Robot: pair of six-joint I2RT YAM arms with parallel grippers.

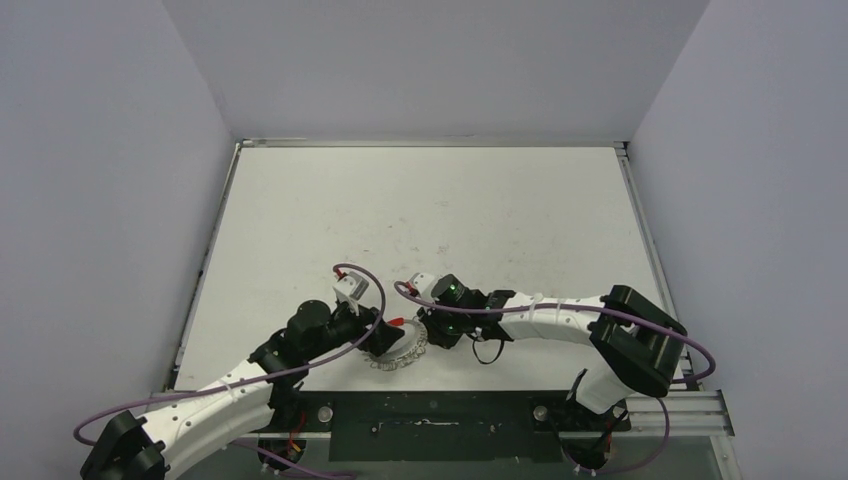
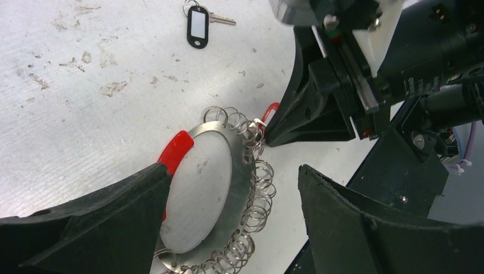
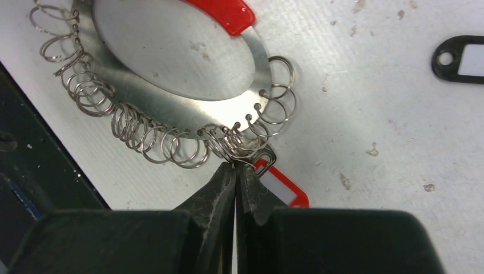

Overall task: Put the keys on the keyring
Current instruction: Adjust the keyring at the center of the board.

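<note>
Left hand (image 2: 232,171) stands open, fingers astride the keyring (image 2: 177,148) (flat on the table (image 2: 85,114)). Right hand (image 3: 235,168) is nearly closed, tips at a small wire loop (image 3: 255,161) on the keyring's edge, over a red-tagged key (image 3: 282,191). A black-tagged key (image 2: 197,27) lies well apart.

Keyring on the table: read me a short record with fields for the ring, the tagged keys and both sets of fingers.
keyring: flat on the table, red sleeve on one arc, small wire rings round its rim
black-tagged key: loose, apart from the ring
right gripper: fingers nearly shut, tips at the wire rings
red tag: beside the rim, at those tips
left gripper: fingers open, straddling the ring
</note>
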